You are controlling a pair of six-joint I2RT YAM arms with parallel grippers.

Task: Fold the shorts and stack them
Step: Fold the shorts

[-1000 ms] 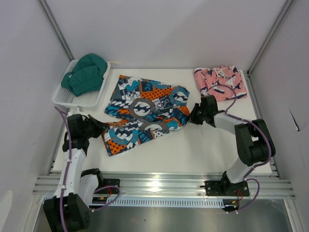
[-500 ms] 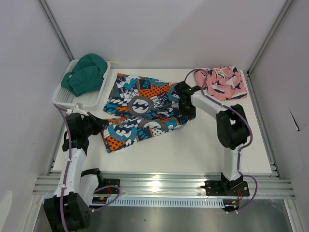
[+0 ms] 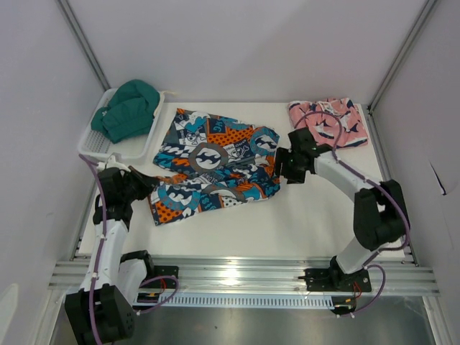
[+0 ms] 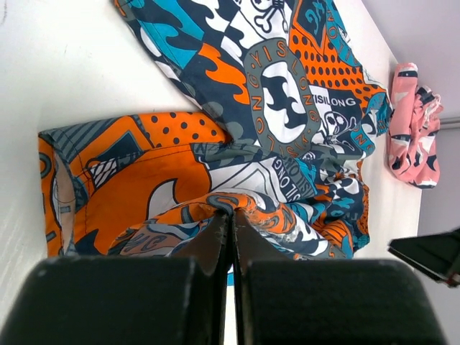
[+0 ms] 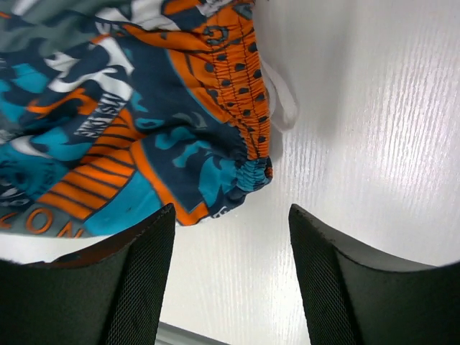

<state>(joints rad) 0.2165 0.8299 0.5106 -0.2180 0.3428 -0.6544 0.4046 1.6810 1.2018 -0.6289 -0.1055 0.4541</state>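
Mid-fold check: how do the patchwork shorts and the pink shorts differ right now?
The patchwork shorts lie spread mid-table, only loosely doubled over; the pink shorts sit bunched compact at the far right corner. The left gripper is shut on the patchwork shorts' edge; no gripper touches the pink shorts. Both rest on the white table.

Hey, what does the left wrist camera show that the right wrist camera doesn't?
Only the left wrist view: the left gripper, shut on a fold of the patchwork shorts, and the pink shorts lying beyond them.
Only the right wrist view: both fingers of the right gripper, open and holding nothing, by the gathered waistband corner, where a white drawstring pokes out.
Both: the patchwork shorts on the white table.
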